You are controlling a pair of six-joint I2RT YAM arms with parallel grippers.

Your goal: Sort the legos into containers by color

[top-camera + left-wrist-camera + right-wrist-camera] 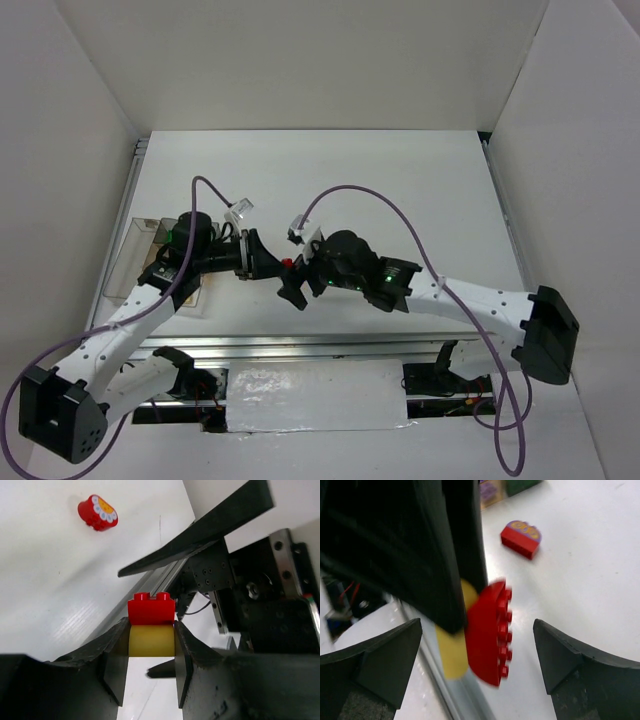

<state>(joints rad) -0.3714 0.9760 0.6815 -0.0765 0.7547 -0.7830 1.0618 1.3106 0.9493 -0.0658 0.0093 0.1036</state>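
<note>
Bright, even light (right-wrist motion blur)

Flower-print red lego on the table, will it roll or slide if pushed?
The flower-print lego lies flat, printed face up, so it probably won't roll. The table looks smooth and glossy, so it would likely slide or spin rather than tip. Hard-looking plastic: probably stiff and light.

I operate in a robotics lab test cell. A white table (400, 180) is boxed in by plain white panels (300, 60). The left arm (125, 328) and right arm (480, 300) mount on an aluminium rail (320, 347) at the near edge. Exposed purple cables (350, 188) loop overhead.
</note>
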